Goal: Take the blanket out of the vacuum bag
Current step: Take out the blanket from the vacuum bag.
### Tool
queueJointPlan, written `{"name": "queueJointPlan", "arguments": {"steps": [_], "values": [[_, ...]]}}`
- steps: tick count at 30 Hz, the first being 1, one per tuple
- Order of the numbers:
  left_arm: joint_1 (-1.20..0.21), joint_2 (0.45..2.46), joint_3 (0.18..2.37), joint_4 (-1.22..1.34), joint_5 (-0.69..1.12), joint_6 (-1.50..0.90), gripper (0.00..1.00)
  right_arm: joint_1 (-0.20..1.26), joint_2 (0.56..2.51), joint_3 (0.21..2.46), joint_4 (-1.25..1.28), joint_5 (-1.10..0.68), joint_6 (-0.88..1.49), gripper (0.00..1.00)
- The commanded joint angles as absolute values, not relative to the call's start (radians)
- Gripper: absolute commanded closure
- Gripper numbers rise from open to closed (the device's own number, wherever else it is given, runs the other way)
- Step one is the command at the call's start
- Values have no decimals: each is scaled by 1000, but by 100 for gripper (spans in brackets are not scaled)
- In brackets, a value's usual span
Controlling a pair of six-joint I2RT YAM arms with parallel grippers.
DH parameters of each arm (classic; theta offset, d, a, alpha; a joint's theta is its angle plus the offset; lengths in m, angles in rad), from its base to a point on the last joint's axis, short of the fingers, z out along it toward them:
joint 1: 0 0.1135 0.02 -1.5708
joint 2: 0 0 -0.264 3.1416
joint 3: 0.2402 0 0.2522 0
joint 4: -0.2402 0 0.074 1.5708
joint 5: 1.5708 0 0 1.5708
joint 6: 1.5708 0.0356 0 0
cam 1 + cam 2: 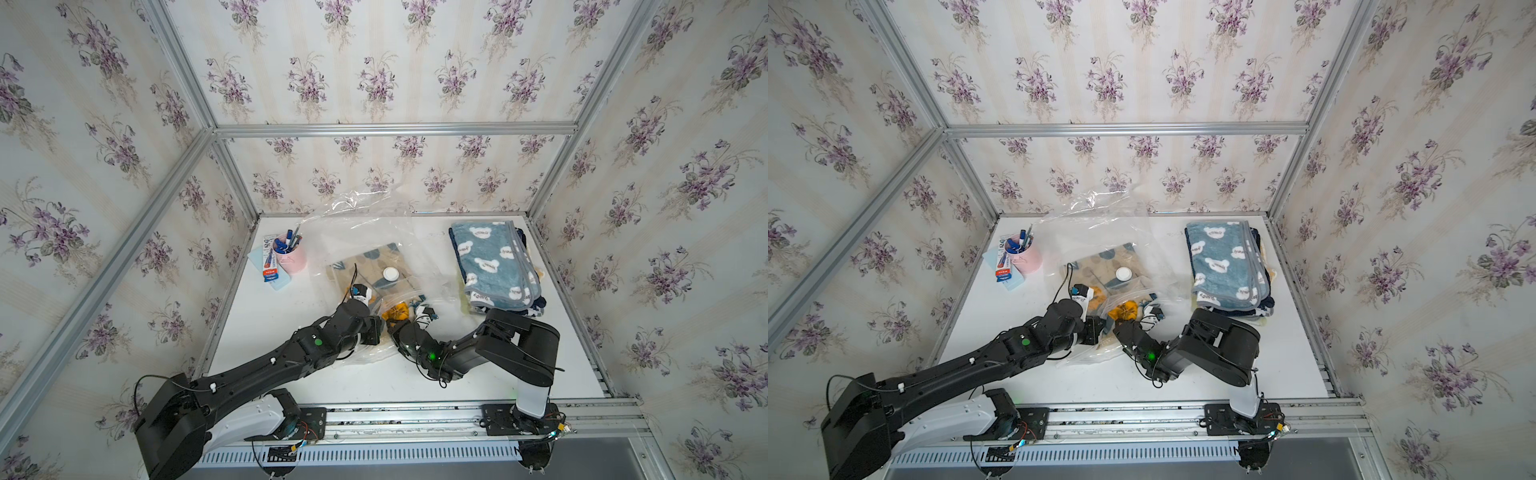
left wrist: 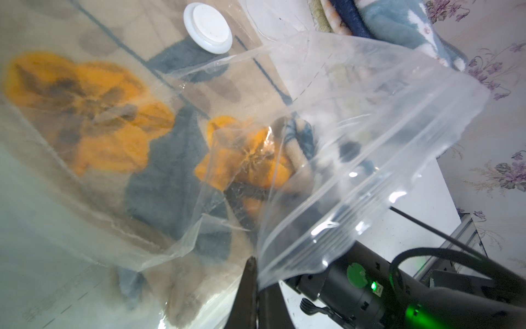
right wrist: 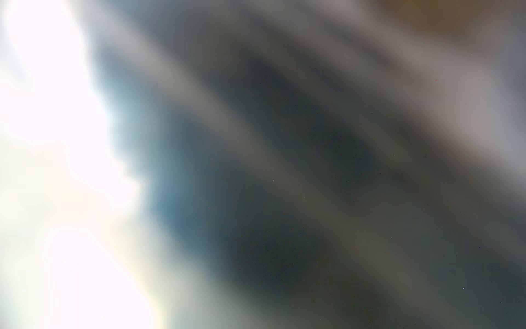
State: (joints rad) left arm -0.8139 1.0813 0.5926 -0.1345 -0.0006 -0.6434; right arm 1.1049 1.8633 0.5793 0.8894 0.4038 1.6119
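The left gripper (image 2: pixel 257 283) is pinched tight on a clear edge of the bag (image 1: pixel 365 232) at its mouth, and the plastic fans out from the fingers (image 2: pixel 250 273). This grip is on the robot's side of the valve (image 1: pixel 390 274) and a little to its left.

The right gripper (image 1: pixel 392 323) is closed too. Its tips are buried in the bag's mouth, just on the robot's side of the valve and close beside the left gripper. Whether it has cloth clamped cannot be told, as the right wrist view is only a blur of grey-blue and white.

The blanket (image 1: pixel 374 259), beige with blue leaves and orange flowers, lies inside the bag directly under the valve. One orange flower is bunched up at the mouth, against the right gripper. The bag's far end stands crumpled well beyond the valve, near the back wall.

To the right of the valve, clear of the bag, sits a pile (image 1: pixel 494 262) of folded blankets with a blue bear-print one on top. To the valve's left stands a pink cup (image 1: pixel 291 255) of pens on the white table (image 1: pixel 303 387).
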Motion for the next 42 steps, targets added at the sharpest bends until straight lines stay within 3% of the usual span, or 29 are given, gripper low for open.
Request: {"name": "queueJointPlan", "arguments": {"steps": [1, 12, 29, 42], "values": [[-814, 1073, 616, -143, -1, -617, 100, 1100, 1818, 586, 886, 415, 1560, 100], [-813, 1087, 713, -206, -44, -596, 100, 1091, 1706, 549, 935, 342, 1558, 100], [-815, 1217, 731, -95, -44, -642, 100, 1160, 1518, 281, 1053, 278, 1506, 100], [-824, 1275, 734, -50, -78, -648, 100, 1188, 1037, 207, 782, 281, 1348, 100]]}}
